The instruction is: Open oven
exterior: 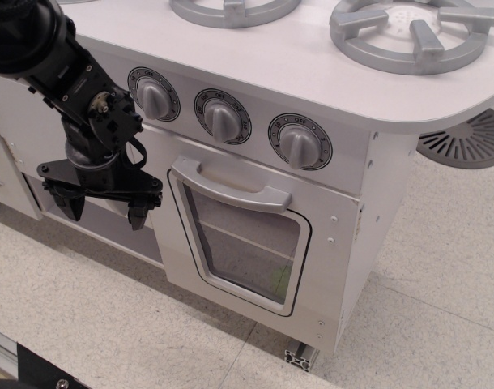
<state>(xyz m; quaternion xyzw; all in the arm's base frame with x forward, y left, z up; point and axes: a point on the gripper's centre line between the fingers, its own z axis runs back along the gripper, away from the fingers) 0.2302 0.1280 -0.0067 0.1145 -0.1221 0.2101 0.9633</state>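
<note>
The white toy oven (336, 227) stands in the middle of the view. Its door (243, 243) is shut, with a rounded clear window framed in grey-white. A wide silver-grey bar handle (231, 188) runs across the top of the door. My black gripper (105, 211) hangs to the left of the door, fingers pointing down, a little below handle height and apart from it. Its jaws stand open with nothing between them. A faint green shape shows behind the window glass.
Three grey knobs (224, 117) sit in a row above the door. Two grey burner grates (413, 32) lie on the white countertop. A grey round grille (470, 142) lies on the speckled floor at right. An open lower shelf (109, 231) is behind my gripper.
</note>
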